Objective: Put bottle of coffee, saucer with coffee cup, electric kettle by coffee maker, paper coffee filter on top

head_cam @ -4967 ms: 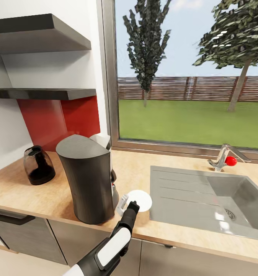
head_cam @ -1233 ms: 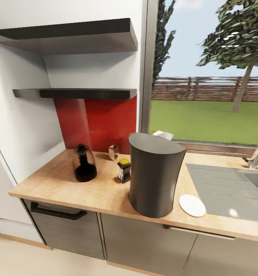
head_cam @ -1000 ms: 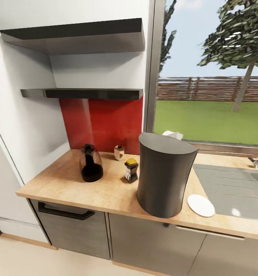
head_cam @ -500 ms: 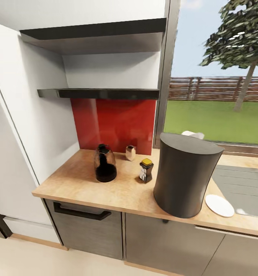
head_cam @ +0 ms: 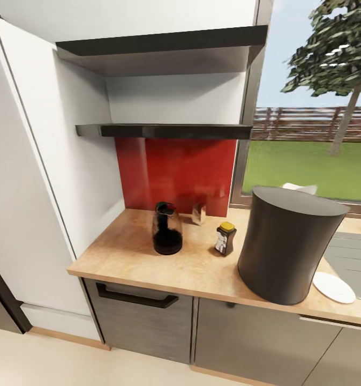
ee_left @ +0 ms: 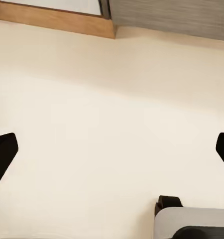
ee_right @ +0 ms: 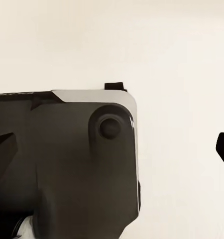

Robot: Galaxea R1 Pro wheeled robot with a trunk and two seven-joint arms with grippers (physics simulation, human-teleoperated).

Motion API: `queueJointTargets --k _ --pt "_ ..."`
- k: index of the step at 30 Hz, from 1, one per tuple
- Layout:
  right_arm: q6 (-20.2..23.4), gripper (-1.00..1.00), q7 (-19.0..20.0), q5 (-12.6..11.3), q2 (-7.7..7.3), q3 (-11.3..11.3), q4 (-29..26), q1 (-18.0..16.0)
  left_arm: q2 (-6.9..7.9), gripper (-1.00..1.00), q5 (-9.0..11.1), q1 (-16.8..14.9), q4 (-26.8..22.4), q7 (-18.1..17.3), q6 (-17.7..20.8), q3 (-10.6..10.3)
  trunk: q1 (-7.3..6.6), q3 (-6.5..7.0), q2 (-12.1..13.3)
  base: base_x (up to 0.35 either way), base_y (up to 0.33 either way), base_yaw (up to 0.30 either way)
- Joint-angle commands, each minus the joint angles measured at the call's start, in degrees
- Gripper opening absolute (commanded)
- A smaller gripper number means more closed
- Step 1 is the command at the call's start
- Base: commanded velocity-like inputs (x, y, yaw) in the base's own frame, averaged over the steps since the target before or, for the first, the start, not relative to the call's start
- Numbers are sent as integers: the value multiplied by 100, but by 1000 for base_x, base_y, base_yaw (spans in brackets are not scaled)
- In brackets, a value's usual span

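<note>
A kitchen corner seen from the head view. A light wood-look tabletop (head_cam: 148, 265) runs across the lower middle of the frame above dark grey cabinet fronts (head_cam: 143, 321). At right of centre stands the coffee maker (head_cam: 287, 244), a tall dark grey column with a flat slanted top. A white paper filter (head_cam: 301, 188) peeks out just above and behind its top edge; whether it rests on the machine cannot be told. At the frame's right edge, just beside the machine's base, a white saucer (head_cam: 335, 287) lies flat on the tabletop. Left of the machine, near it but apart, stands the coffee bottle (head_cam: 225, 239), a small dark jar with a yellow cap. Further left, around the centre, sits the kettle (head_cam: 166, 236), dark glass with a black lid. Behind and between kettle and bottle, against the red backsplash (head_cam: 175, 171), is a small glass (head_cam: 198, 213). A thin dark shelf (head_cam: 164, 130) hangs on the wall above the backsplash, with a thicker dark slab (head_cam: 159, 48) higher up. A window (head_cam: 314, 123) at upper right shows grass, a fence and a tree. A tall white panel (head_cam: 25, 187) fills the left side.

In the left wrist view, the left tool (ee_left: 112, 152) has its two dark fingertips far apart at opposite edges, over pale floor (ee_left: 92, 124). In the right wrist view, the right tool (ee_right: 114, 149) is likewise spread wide, above a dark part of the robot's body (ee_right: 67, 169).
</note>
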Motion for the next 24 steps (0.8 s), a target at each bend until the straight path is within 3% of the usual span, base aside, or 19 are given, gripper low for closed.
queueJointTargets --k 1,2,4,5,6,10,24 --pt "-20 100 -10 -57 0 46 4 -4 -81 100 38 -4 4 402 85 -28 2 -11 -10 0 306 0" --pt "-20 100 -15 -57 -1 45 4 -4 -150 100 25 -4 6 758 180 -32 2 -11 -10 0 306 0" --pt "-20 100 -26 -57 1 21 4 -4 -359 100 -94 0 8 1799 649 -69 2 -11 -10 0 306 0" --pt "-20 100 -30 -54 -4 -156 4 -4 -448 100 -260 13 9 2218 1089 -126 2 -11 -10 0 306 0" --pt "-20 100 -31 -52 -6 -293 4 -4 -472 100 -319 18 9 2332 1299 -143 2 -11 -10 0 306 0" --pt "-20 100 2 -22 -2 -682 12 -4 -503 100 -407 42 9 2522 1923 -148 2 -11 -10 0 306 -51" --pt "-20 100 13 -14 1 -722 13 -4 -502 100 -405 51 9 2481 1943 -136 2 -32 -10 1 319 -263"
